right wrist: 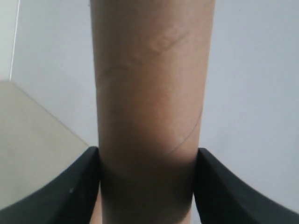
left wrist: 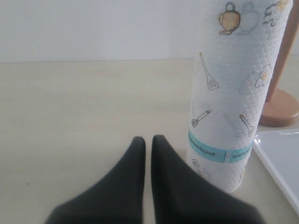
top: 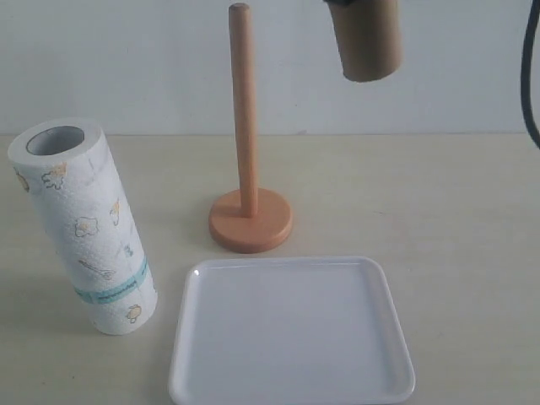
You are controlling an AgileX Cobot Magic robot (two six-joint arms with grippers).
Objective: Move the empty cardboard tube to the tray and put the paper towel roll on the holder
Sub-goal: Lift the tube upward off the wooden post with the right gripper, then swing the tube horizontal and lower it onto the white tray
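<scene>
I'm clamping the tube (top: 365,42) in the right gripper (right wrist: 147,156), its long axis hanging near-vertical at one o'clock from the holder (top: 246,169). The left gripper (left wrist: 148,142) is sitting pinched together, empty. I'm counting one tube, one roll (top: 84,228), one holder, one tray (top: 291,337).

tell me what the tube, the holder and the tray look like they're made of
Tube: brown cardboard, matte, with faint spiral seam lines. Holder: looks like wood, orange-brown, smooth satin finish; grain is too faint to confirm. Tray: white and glossy; could be plastic or glazed ceramic, cannot tell which.
</scene>
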